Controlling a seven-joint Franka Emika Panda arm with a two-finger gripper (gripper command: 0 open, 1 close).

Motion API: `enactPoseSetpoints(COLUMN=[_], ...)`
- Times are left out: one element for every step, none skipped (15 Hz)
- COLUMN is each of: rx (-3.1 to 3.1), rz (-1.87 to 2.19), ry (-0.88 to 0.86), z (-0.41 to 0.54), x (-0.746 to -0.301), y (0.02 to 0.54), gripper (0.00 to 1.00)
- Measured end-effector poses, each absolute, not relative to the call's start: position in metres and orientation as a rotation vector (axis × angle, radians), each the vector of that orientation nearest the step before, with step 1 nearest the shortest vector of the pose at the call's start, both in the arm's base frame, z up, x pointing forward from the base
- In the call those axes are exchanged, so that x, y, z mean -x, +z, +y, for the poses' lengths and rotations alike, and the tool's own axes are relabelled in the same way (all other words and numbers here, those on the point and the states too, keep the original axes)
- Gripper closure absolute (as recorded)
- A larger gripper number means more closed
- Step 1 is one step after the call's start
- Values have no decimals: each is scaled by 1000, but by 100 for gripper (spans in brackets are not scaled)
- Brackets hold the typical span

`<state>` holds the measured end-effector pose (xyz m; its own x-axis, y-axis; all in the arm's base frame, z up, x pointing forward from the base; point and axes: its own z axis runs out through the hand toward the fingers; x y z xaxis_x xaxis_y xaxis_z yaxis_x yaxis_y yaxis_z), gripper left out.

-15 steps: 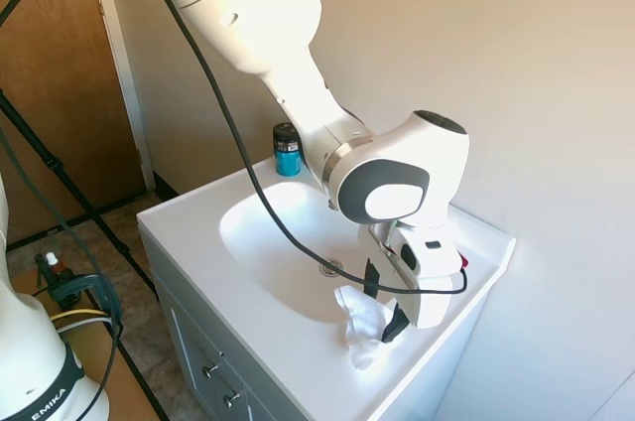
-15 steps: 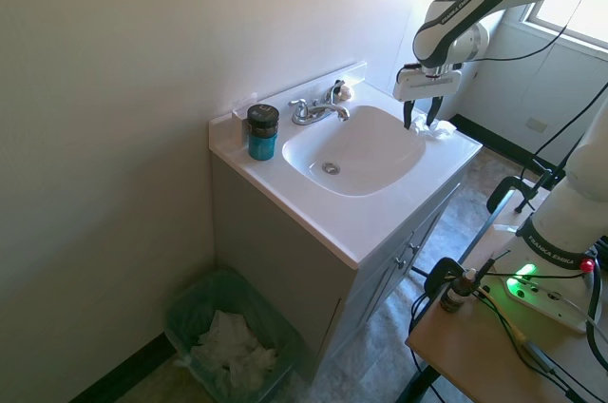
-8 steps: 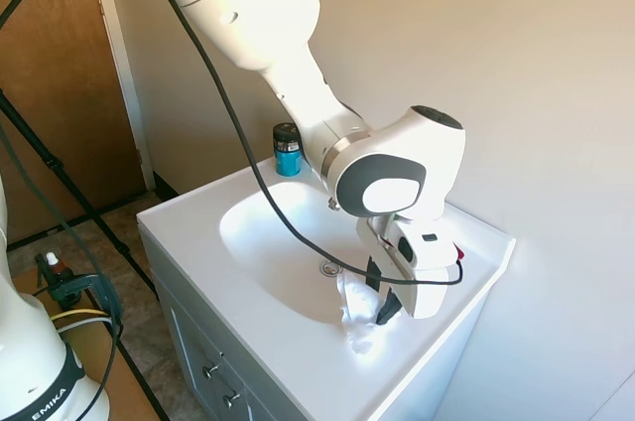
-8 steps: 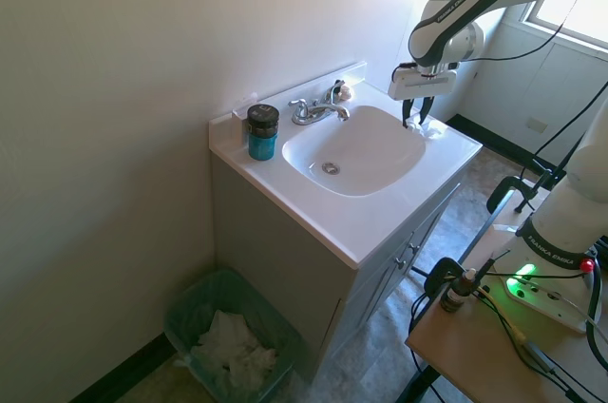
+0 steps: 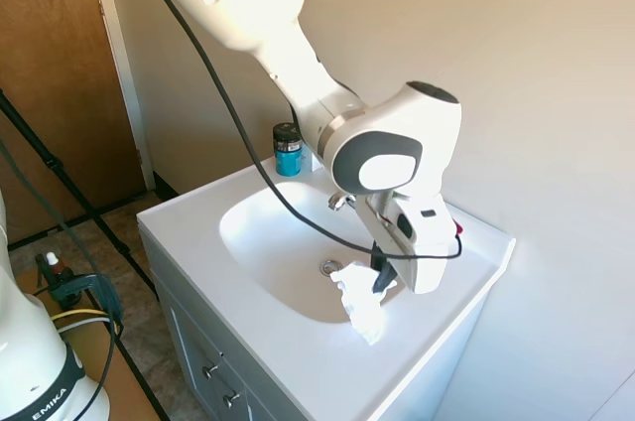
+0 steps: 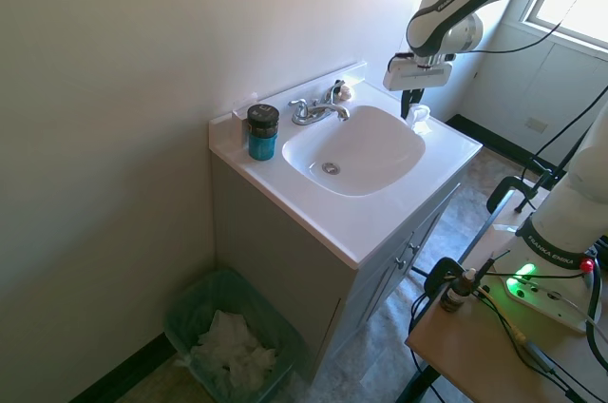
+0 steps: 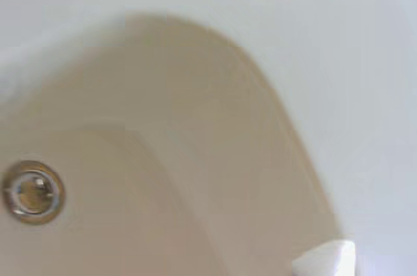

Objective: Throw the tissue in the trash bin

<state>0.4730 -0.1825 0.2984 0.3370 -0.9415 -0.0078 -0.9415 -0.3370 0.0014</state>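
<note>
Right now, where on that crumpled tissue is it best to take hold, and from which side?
By its top, from above, which is how the gripper has it: the fingers are closed on the upper bunch of the tissue, and the rest hangs loose over the sink rim. Soft crumpled paper gathers easily in a pinch from above.

White tissue [image 5: 359,307], white sink [image 6: 356,151] with chrome faucet [image 6: 316,109]; teal jar [image 6: 262,132] with black lid; green trash bin [image 6: 233,340] holding white paper; brown door [image 5: 60,73].
</note>
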Motion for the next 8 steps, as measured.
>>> enactPoseSetpoints(rx=[2565, 2570, 2577, 2589, 2603, 2618, 2635, 2657], rz=[1786, 1768, 1748, 1723, 1697, 1669, 1635, 1590], ry=[-25, -59, -93, -124, -144, -163, -183, -203], z=[-165, -145, -121, -95, -67, -42, -15, 14], x=[-474, -475, -475, -476, -477, -477, -476, -474], y=[318, 334, 352, 367, 380, 391, 400, 407], gripper=[100, 100, 100, 100, 100, 100, 100, 100])
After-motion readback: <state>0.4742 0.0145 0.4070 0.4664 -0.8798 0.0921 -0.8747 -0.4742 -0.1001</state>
